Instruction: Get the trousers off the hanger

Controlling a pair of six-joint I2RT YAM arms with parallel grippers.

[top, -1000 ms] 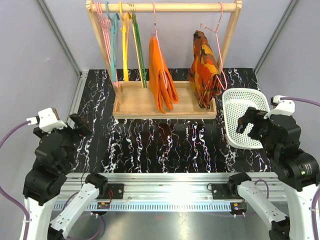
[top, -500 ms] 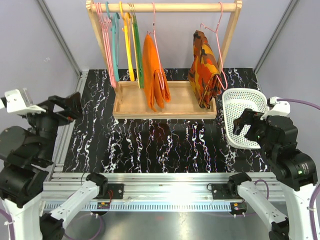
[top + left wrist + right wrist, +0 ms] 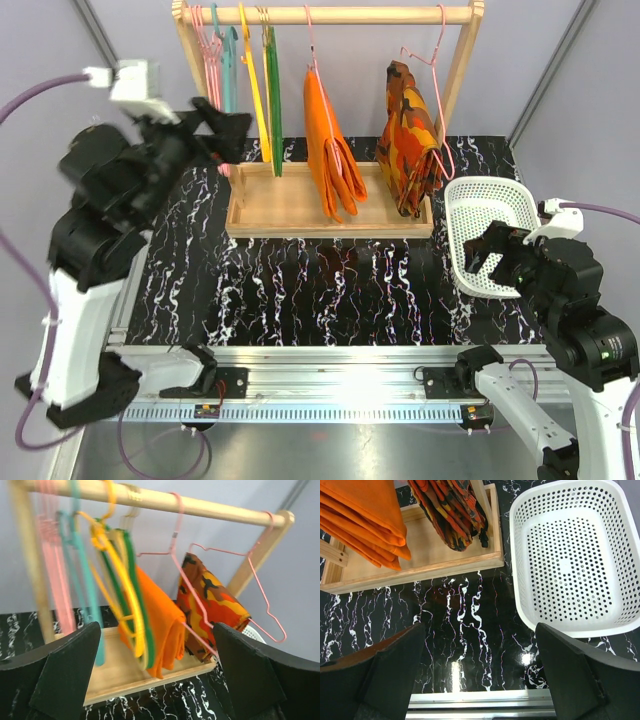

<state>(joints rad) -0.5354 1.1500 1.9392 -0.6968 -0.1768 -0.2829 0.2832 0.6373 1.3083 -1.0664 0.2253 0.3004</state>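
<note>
Nearest, at the lower right of the overhead view, the right tool (image 3: 497,256) hangs over the black marbled bench (image 3: 300,290) beside the white basket (image 3: 450,215), fingers spread wide and holding nothing. Farther back at the upper left, the left tool (image 3: 228,122) is raised to rack height, also wide open and empty, facing the hangers.

Beyond it, the trousers (image 3: 335,150) are draped over the bottom wire of the pink hanger (image 3: 308,40), which hooks on the wooden rail (image 3: 330,15) at top centre. The camouflage garment (image 3: 410,140) hangs to their right.

The cloth looks light, limp and fairly grippy. It should slide off the thin wire if pulled from one side. The best hold is probably the thick folded bundle below the wire. The hanger may swing, so it wants steadying.
</note>
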